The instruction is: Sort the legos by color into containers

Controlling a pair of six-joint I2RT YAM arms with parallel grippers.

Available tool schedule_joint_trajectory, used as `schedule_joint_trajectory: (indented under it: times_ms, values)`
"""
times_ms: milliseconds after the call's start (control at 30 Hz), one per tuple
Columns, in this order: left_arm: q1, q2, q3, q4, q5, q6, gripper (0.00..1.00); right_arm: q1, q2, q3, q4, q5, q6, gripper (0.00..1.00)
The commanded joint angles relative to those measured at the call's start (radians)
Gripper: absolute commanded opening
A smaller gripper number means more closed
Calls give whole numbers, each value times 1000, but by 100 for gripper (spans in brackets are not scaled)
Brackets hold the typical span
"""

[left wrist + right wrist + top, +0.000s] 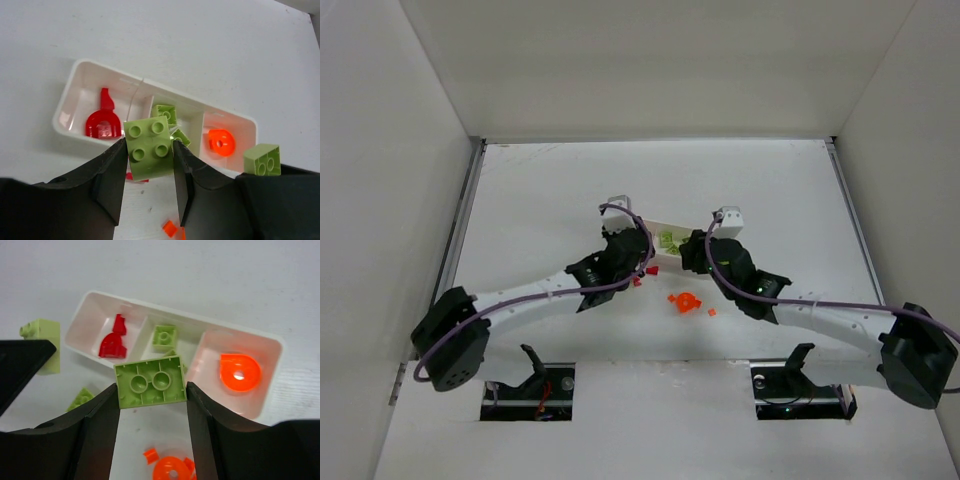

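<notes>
My left gripper [148, 150] is shut on a lime green four-stud lego [147, 137], held over the near wall of the white tray [67, 102]. My right gripper [151, 390] is shut on a lime green lego [150, 381], underside up, just before the tray [200, 322]. The tray's three containers hold a red piece [102, 122], green pieces [165, 114] and an orange round piece [221, 141]. In the top view both grippers, left [642, 262] and right [698, 250], are apart, at either side of the tray [665, 258].
Loose orange pieces [685, 301] lie on the table before the tray, also in the right wrist view [172, 470]. Small red pieces [650, 270] lie near the left gripper. A loose green lego [82, 399] lies left of the right gripper. White walls surround the table.
</notes>
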Motion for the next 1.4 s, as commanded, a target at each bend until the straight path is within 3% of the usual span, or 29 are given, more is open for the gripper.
schedule_joint_trajectory:
  times_ms: [0, 367, 667, 1000, 1200, 1367]
  values:
    - [13, 100, 99, 124, 45, 57, 24, -42, -57, -65, 62, 9, 33, 41]
    - [53, 440, 318, 146, 105, 117, 26, -125, -112, -134, 87, -54, 50, 43]
    - [50, 539, 375, 101, 106, 146, 30, -128, -111, -137, 92, -56, 55, 43]
    - [53, 462, 303, 106, 91, 146, 53, -127, -61, -128, 116, -57, 53, 43]
    - [51, 340, 227, 120, 91, 149, 52, -102, -19, -85, 115, -63, 42, 42]
    - [68, 171, 75, 163, 89, 131, 52, -61, 66, -9, 90, -54, 25, 42]
